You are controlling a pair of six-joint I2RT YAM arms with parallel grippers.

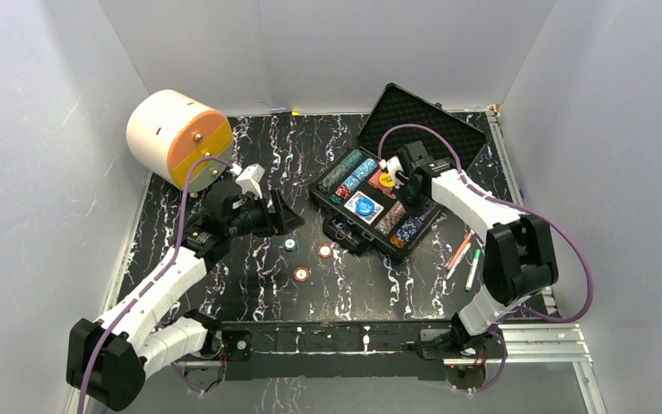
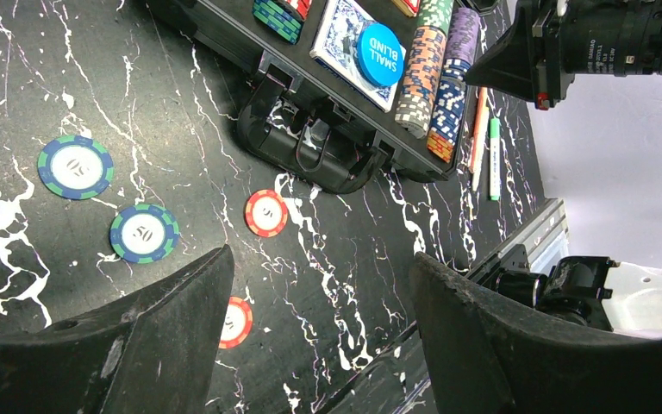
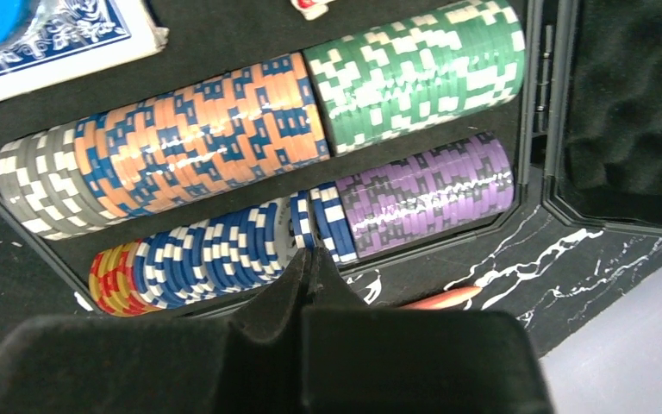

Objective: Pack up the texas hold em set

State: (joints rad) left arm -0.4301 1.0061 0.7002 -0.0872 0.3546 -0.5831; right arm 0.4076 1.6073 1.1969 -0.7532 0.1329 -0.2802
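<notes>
The left gripper [image 2: 321,259] stands wide open over the black marbled table [image 1: 371,285], holding nothing and touching nothing, with bare tabletop between its fingers [image 2: 181,345]. In its wrist view a red chip [image 2: 266,213] lies at 11 o'clock from the gap. A second red chip [image 2: 235,321] sits partly behind the inner edge of one finger at 9 o'clock, and two blue-and-green chips [image 2: 144,233] lie off at 9 to 10 o'clock. The right gripper [image 3: 315,259] has its fingers pressed together with nothing visible between them. Its tip is at the near edge of the blue-and-white chip row [image 3: 215,254], though I cannot tell if it touches the chips. The black case [image 1: 377,203] lies open at about 2 o'clock from the table's middle, and its foam-lined lid [image 1: 422,116] is tilted up on the 1 o'clock side. Inside, chips lie on edge in packed rows: green [image 3: 418,73], orange-and-blue [image 3: 198,129], grey [image 3: 30,185] and purple [image 3: 427,190]. A blue-backed card deck [image 2: 340,39] carries a round blue SMALL BLIND button [image 2: 380,53]. The loose chips [image 1: 301,275] lie at 8 o'clock from the case, the nearest red one close by its handle. Three pens [image 1: 465,259] rest at 4 o'clock from the case, and the white-and-orange drawer unit [image 1: 178,138] sits in the table's 10 o'clock corner.
</notes>
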